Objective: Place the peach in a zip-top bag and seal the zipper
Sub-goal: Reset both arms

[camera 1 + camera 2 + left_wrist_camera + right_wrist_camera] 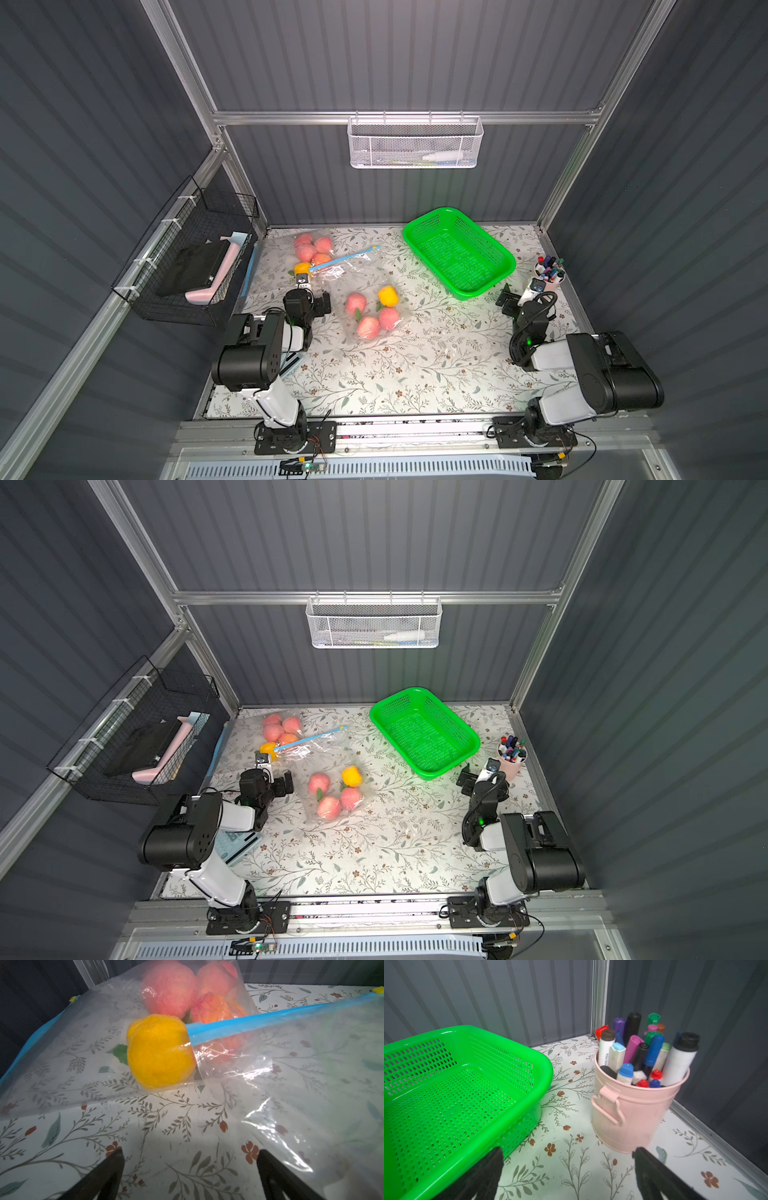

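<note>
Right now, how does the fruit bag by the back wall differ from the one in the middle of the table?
The back bag sits ahead of the left gripper; the middle bag lies off to that gripper's side. The back bag shows four pink peaches, the middle bag three. Both are clear and hold one yellow fruit.

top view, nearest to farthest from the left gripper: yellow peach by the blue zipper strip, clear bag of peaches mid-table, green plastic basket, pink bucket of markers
1. yellow peach, just ahead of the left gripper
2. clear plastic bag of peaches, mid-table
3. green plastic basket, back right
4. pink metal bucket of markers, far right edge
</note>
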`<state>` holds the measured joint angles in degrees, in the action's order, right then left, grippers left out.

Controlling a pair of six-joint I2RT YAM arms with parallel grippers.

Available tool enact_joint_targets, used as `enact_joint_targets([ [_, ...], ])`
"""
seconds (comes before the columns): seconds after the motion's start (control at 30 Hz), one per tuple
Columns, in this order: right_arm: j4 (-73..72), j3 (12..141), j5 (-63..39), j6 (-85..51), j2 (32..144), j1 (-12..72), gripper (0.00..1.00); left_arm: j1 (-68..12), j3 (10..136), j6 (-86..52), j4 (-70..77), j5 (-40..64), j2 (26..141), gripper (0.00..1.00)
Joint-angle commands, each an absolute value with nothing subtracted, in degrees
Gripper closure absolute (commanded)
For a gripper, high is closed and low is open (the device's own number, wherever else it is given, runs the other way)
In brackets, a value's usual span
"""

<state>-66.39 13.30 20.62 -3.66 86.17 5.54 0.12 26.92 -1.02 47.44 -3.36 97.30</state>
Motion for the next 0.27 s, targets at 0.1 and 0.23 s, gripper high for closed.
enact_joint_targets([
  [0.1, -67.77, 14.41, 21.01, -4.31, 86.13, 5.27, 0.01, 0.39, 27.73, -1.49, 46.11, -3.87, 97.74, 0.00],
  [0.23, -67.77, 14.41, 21.00, -4.31, 86.13, 5.27, 0.01, 0.40, 27.71, -1.49, 46.12, -3.87, 97.73, 0.00],
])
